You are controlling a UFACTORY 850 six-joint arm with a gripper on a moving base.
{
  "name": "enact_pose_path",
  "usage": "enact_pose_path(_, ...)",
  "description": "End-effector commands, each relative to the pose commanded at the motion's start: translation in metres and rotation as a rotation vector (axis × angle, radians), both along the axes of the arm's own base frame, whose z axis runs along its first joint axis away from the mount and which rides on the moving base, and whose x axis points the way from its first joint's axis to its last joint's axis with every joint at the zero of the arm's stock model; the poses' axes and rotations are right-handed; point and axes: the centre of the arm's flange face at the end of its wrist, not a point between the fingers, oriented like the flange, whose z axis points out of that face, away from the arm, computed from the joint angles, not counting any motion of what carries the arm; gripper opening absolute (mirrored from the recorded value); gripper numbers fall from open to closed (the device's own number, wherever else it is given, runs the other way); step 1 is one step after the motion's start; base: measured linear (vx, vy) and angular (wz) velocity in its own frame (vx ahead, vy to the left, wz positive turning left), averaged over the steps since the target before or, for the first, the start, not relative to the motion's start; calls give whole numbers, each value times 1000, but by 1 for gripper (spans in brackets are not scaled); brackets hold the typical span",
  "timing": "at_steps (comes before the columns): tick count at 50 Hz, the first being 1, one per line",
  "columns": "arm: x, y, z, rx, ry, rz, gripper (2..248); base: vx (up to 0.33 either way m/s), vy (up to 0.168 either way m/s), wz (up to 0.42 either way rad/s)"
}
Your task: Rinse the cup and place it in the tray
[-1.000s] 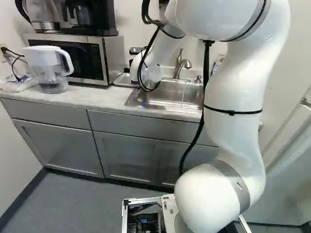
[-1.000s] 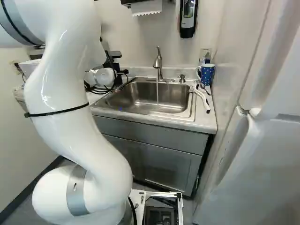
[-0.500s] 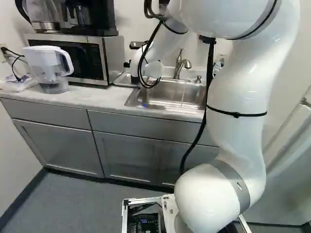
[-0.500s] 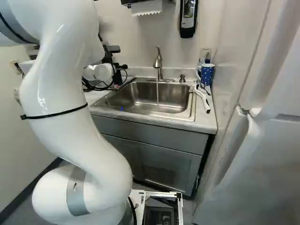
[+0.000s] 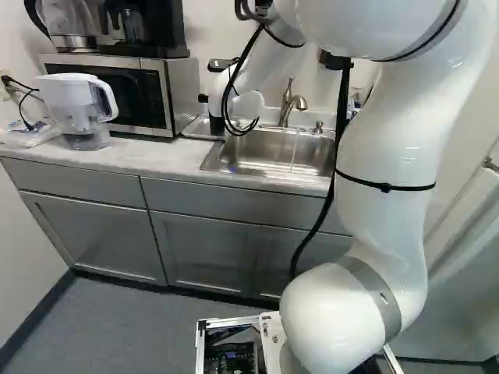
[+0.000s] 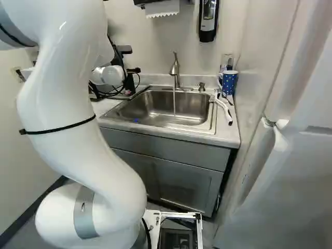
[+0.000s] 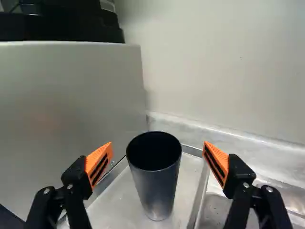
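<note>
Cup point(image 7: 156, 186): dark grey, tapered, upright in the metal tray point(image 7: 116, 202), between the pincer's point(image 6: 130, 80) widely parted fingers, clear of both. The arm's point(image 5: 382, 148) far end has risen slightly since the earlier frame.

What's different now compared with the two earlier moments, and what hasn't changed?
The arm has drifted right in the left base view and left in the right base view, its wrist rising slightly. The open pincer now straddles the upright cup in the tray; no earlier wrist view shows whether it let go. Unchanged: base, running faucet, pitcher, blue mug.
</note>
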Motion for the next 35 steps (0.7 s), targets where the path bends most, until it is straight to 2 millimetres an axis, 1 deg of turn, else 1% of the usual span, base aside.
enact_pose_path(26,-1,-1,28,11,-40,-1,247,0,0,0)
enact_pose_path(35,-3,-9,38,15,-57,-13,247,0,0,0)
